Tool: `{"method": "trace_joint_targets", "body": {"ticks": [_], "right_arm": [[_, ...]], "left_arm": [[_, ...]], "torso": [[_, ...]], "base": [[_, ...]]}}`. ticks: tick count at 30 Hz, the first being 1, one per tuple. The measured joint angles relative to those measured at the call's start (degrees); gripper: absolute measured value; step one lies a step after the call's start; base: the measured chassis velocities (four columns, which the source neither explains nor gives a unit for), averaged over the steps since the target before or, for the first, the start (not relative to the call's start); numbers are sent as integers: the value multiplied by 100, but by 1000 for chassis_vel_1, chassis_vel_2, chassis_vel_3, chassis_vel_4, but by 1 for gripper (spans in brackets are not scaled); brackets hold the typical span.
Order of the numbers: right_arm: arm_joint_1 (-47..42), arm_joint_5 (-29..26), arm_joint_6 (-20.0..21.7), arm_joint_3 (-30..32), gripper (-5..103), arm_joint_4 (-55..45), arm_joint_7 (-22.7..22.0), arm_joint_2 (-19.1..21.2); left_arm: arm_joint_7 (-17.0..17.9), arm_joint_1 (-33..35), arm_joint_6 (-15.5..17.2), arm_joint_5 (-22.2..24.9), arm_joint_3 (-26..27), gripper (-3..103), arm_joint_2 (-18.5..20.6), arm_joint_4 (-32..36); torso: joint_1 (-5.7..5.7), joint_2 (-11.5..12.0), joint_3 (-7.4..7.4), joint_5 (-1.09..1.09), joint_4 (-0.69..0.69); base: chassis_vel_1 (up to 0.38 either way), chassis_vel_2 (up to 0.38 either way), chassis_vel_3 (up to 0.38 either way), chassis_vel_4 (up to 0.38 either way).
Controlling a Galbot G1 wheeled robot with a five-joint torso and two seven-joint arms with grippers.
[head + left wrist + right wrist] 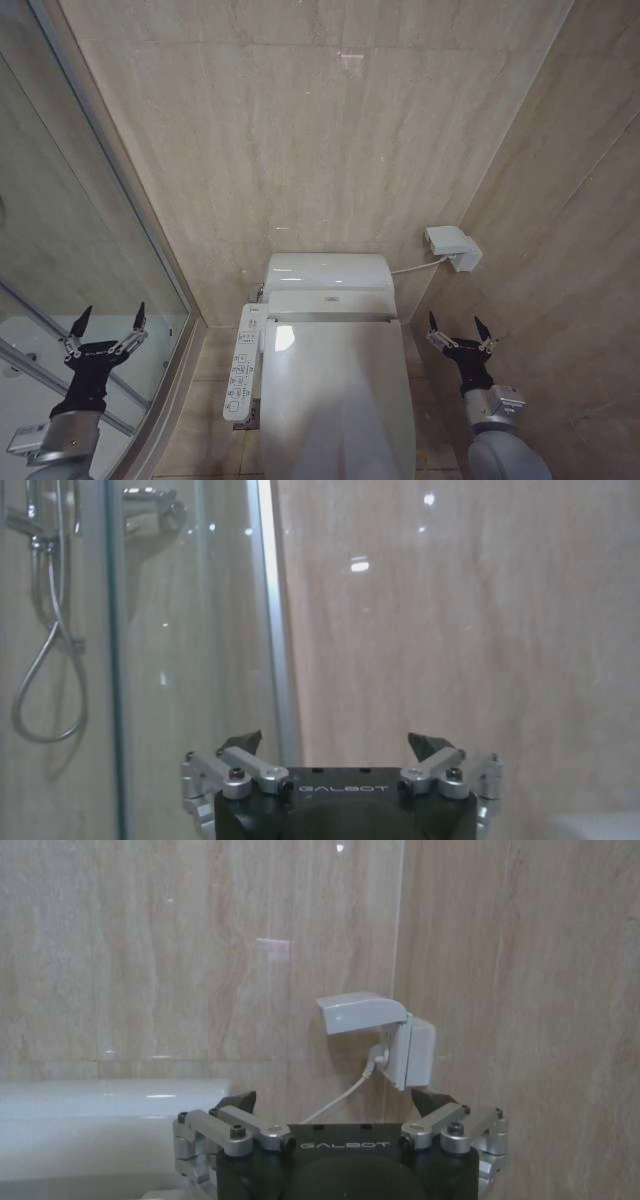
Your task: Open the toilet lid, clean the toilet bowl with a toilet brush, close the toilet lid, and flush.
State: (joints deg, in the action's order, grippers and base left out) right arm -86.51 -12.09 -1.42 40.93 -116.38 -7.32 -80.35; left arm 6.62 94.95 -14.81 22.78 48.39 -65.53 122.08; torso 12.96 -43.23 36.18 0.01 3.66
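Note:
The white toilet lid (335, 390) lies shut over the toilet bowl, which is hidden beneath it. A button panel (243, 362) runs along the toilet's left side. My left gripper (105, 322) hangs open to the left of the toilet, in front of the glass shower wall, and appears again as the left gripper (335, 742) facing the tiled wall. On the toilet's right, my right gripper (458, 326) is open with nothing between its fingers; the right gripper (335, 1101) points at the back wall. The toilet brush is out of view.
A glass shower enclosure (90, 270) with a metal frame (275, 615) stands close on the left, with a shower hose (45, 652) behind it. A covered wall socket (385, 1039) with a cable sits in the back right corner. Tiled walls hem the toilet in closely.

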Motion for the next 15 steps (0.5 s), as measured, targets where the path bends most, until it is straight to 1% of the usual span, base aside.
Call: {"method": "trace_joint_targets", "body": {"ticks": [1,2,3,6,7,9,10,11,12,15], "right_arm": [[0,0,0,0,100,0,0,0],[1,0,0,0,100,0,0,0],[0,0,0,0,100,0,0,0],[0,0,0,1,100,0,-1,0],[1,0,0,1,100,0,-1,0],[1,0,0,0,100,0,0,0],[1,0,0,0,100,0,0,0],[0,0,0,1,100,0,-1,0],[1,0,0,0,100,0,0,0],[1,0,0,1,100,0,-1,0]], "left_arm": [[0,0,0,0,0,80,0,0],[-11,94,12,20,-6,80,-17,154],[-13,169,24,26,-38,100,-40,281],[0,330,24,27,-173,100,-102,499],[54,375,60,25,-261,100,-128,585],[243,376,287,37,-572,100,-113,694],[243,376,287,37,-572,100,-113,694],[358,341,437,39,-726,100,-84,697],[409,310,494,38,-788,100,-68,672],[414,287,481,39,-751,100,-29,548]], "torso": [[0,0,0,0,0],[0,0,0,-1,2],[0,0,0,0,1],[0,0,0,0,1],[0,0,0,-1,-1],[0,0,0,0,-1],[0,0,0,0,-1],[0,0,0,-2,2],[0,1,0,-1,3],[0,1,1,-2,2]], "base": [[0,0,0,0],[0,0,0,0],[0,0,0,0],[0,0,0,0],[0,0,0,0],[0,0,0,0],[0,0,0,0],[0,0,0,0],[0,0,0,0],[0,0,0,0]]}}
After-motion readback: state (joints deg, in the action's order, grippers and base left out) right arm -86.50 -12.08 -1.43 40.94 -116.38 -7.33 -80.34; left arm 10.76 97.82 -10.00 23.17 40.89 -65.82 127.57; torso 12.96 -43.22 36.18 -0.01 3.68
